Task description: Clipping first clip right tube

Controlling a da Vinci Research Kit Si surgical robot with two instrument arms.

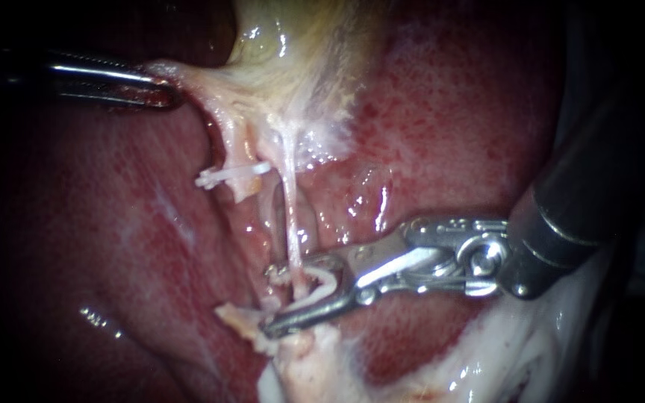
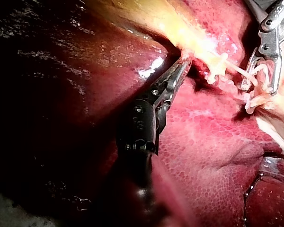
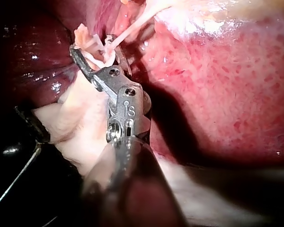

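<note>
The right tube (image 1: 289, 216) is a thin pale strand running down from the gallbladder (image 1: 293, 45). My right instrument (image 1: 272, 300) comes in from the right, and its two jaws straddle the tube's lower end with a white clip (image 1: 315, 287) held between them. The right wrist view shows the same jaws (image 3: 97, 49) around the clip (image 3: 98, 56) and the tube (image 3: 132, 26). My left instrument (image 1: 164, 89) is shut on the gallbladder's edge at the upper left and holds it taut; the left wrist view shows its tip (image 2: 183, 61) in the yellow tissue.
The left tube (image 1: 237, 153) carries a white clip (image 1: 229, 175) across it. Red liver (image 1: 449, 134) surrounds the site. Pale fatty tissue (image 1: 300, 358) lies under the right jaws and along the lower right.
</note>
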